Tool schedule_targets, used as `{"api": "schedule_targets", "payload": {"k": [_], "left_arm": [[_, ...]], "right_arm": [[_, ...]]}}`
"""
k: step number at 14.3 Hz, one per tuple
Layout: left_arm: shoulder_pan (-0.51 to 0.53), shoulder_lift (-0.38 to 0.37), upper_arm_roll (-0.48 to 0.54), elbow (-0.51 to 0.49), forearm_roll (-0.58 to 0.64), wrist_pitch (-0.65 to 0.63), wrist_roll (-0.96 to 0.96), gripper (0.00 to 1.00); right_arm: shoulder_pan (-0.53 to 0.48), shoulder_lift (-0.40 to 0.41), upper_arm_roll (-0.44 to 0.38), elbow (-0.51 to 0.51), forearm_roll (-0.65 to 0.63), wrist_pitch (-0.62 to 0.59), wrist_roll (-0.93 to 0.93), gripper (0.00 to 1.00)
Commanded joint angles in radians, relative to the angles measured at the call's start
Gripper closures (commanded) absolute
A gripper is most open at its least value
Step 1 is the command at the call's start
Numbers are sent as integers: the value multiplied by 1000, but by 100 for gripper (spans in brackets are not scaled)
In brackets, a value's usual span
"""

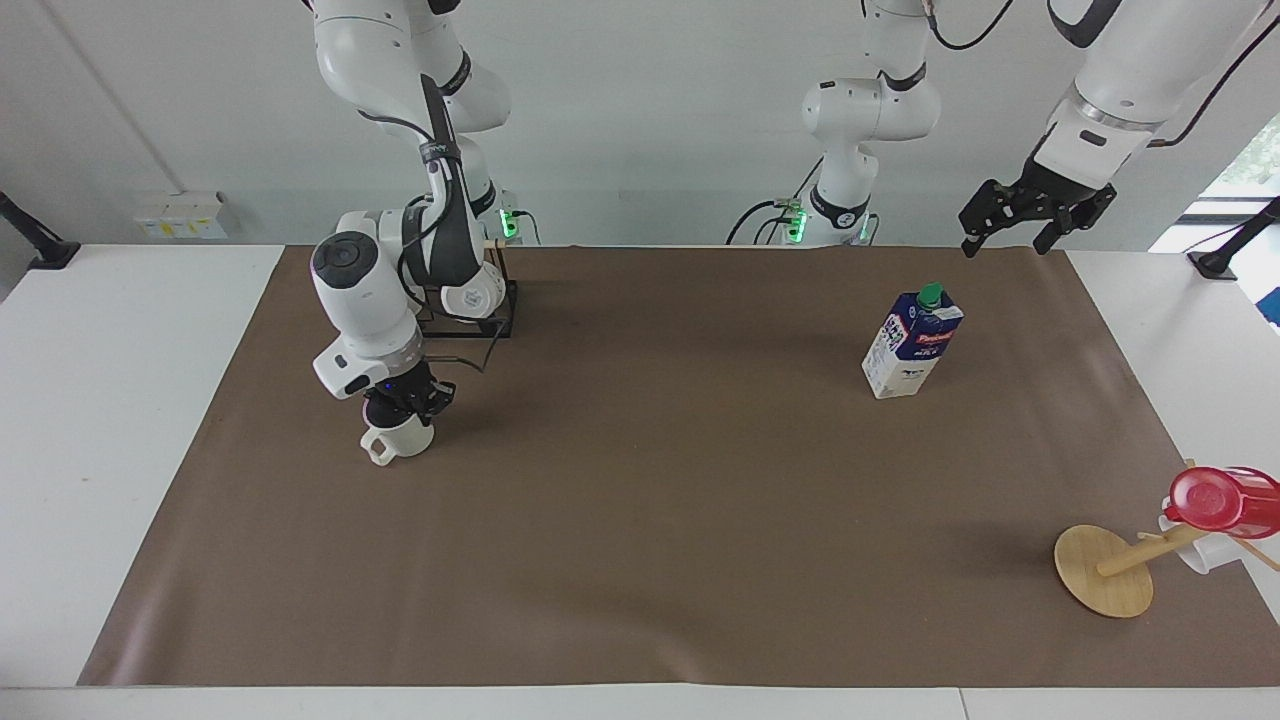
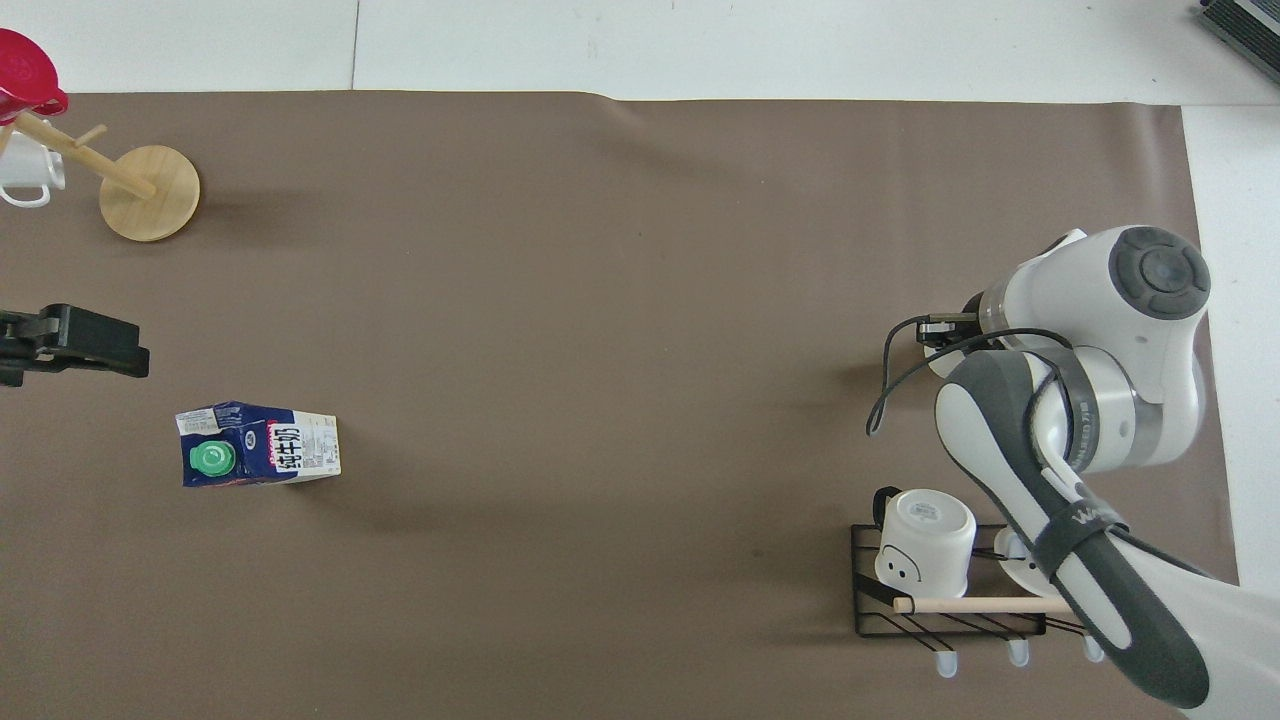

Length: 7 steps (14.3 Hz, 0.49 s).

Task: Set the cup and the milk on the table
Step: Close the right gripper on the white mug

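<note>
Cup sits on the brown mat at left-centre of the facing frame, toward the right arm's end of the table, with the right gripper pinched shut on its rim from straight above. In the overhead frame the cup is almost fully hidden under that arm's wrist at the right edge. Handle points to the lower left in the facing view.

I can't tell whether the cup's base is on the mat or just off it. If you're doing this step, I'd keep the wrist plumb so the mug doesn't rock on that thin rim grip, and go slow near the black rack just nearer the robots, which carries another white mug.

Pose-wise the right arm is folded over, its forearm angling out over the rack and its last link pointing straight down.

Milk stands upright at right-centre of the facing frame, alone. The left gripper waits high at upper right, fingers spread wide, holding nothing.
</note>
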Motion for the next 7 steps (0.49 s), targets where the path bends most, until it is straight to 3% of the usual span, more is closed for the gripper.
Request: {"api": "schedule_targets", "payload": {"k": [1,7], "left_arm": [[-12,2,11,16,4,-21,-8,0],[-12,2,12,16,4,-21,-6,0]], "right_arm": [[6,-32,8,19,13,1,82,100],[162,-35,8,85,11,-86,402,100]]}}
